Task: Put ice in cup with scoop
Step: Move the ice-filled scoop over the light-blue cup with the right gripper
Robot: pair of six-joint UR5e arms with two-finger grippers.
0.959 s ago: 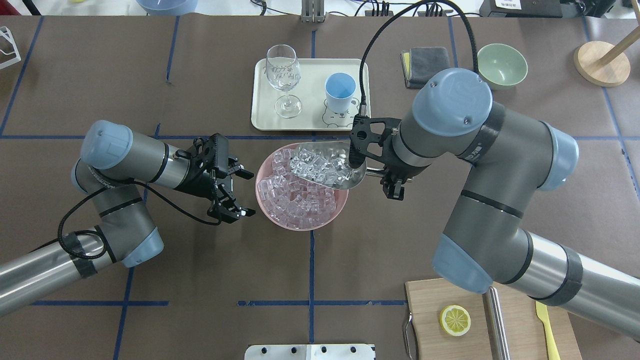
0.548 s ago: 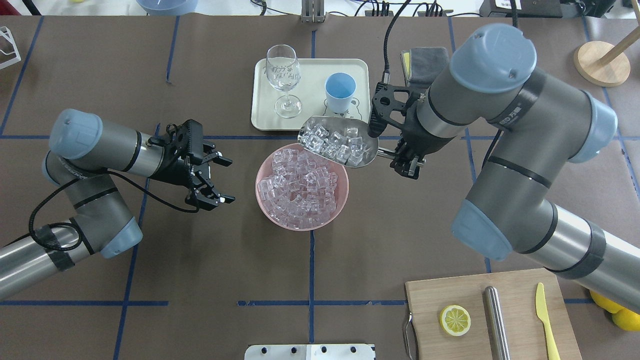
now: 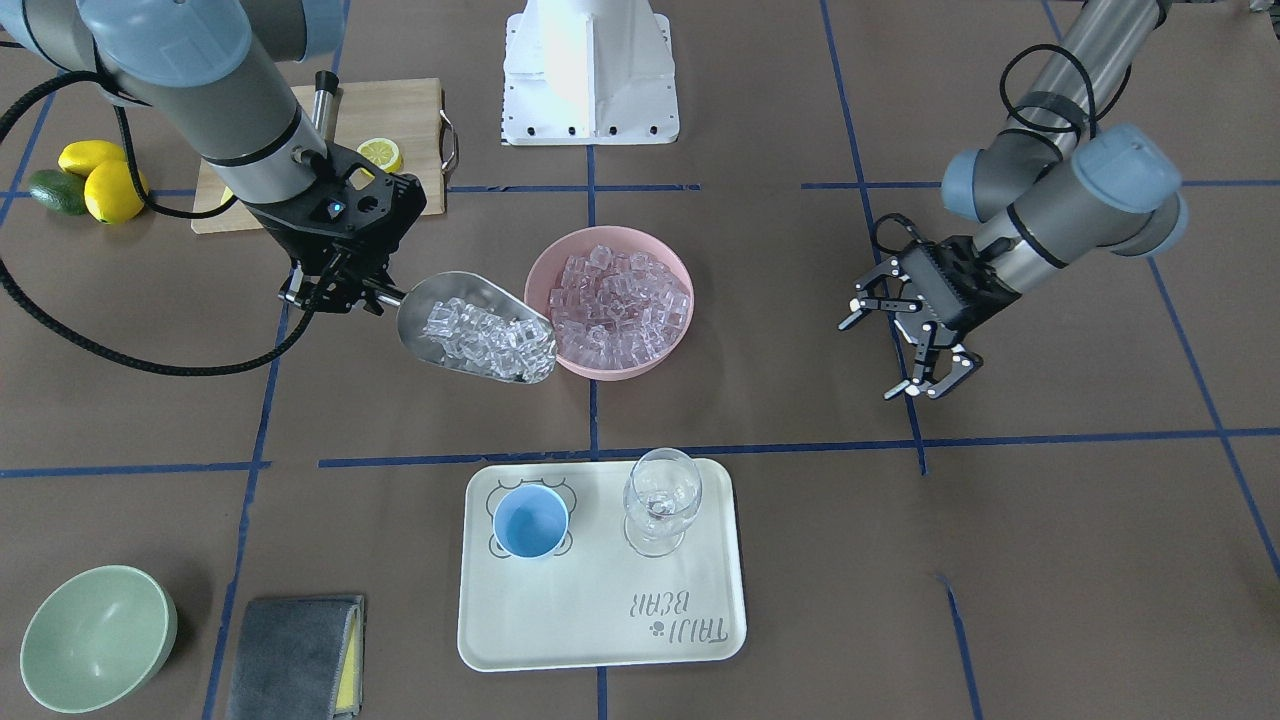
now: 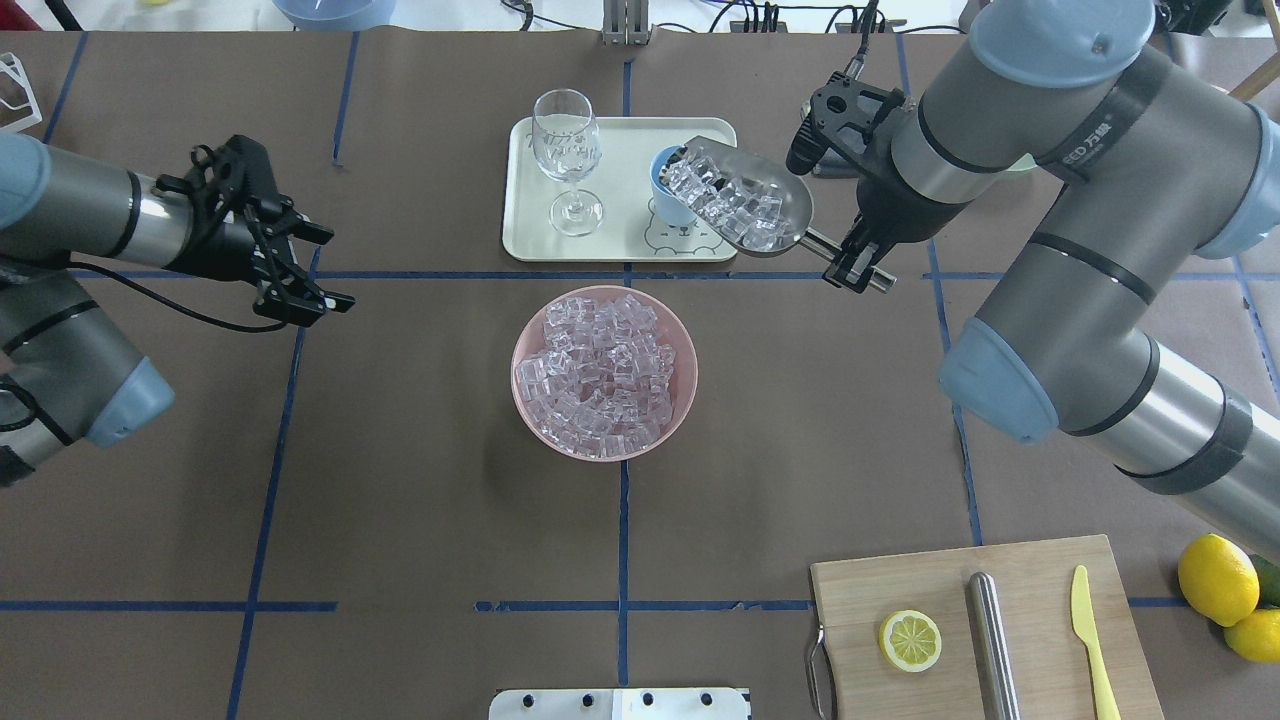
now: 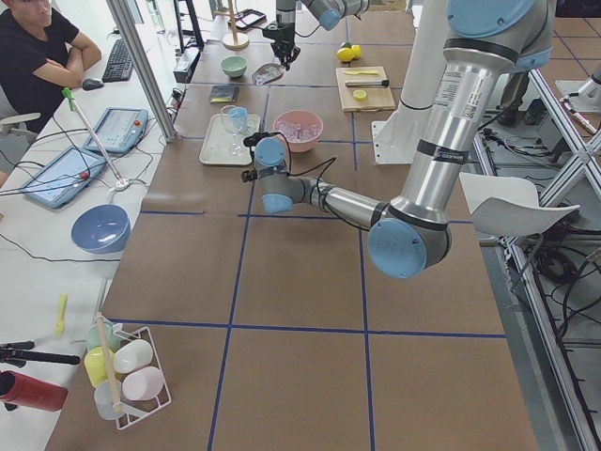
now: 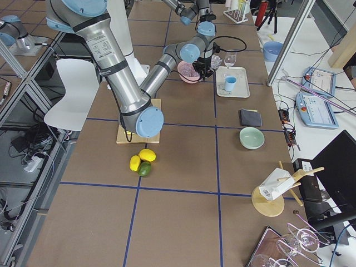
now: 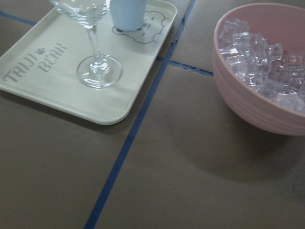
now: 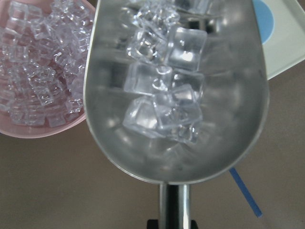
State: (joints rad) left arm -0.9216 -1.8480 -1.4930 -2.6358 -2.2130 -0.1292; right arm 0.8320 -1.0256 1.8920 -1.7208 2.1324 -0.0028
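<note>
Now your right gripper (image 4: pixel 858 268) pinches the thin rod handle of the shiny steel scoop (image 4: pixel 795 208), its trough loaded with clear ice cubes (image 4: pixel 730 205). Overhead, its lip overlaps the small light-blue cup (image 4: pixel 660 195) on the cream tray (image 4: pixel 530 235) — from the front it hangs beside the pink bowl (image 3: pixel 610 372). Your left gripper (image 4: pixel 328 268) sits well apart, fingers spread, holding nothing.
</note>
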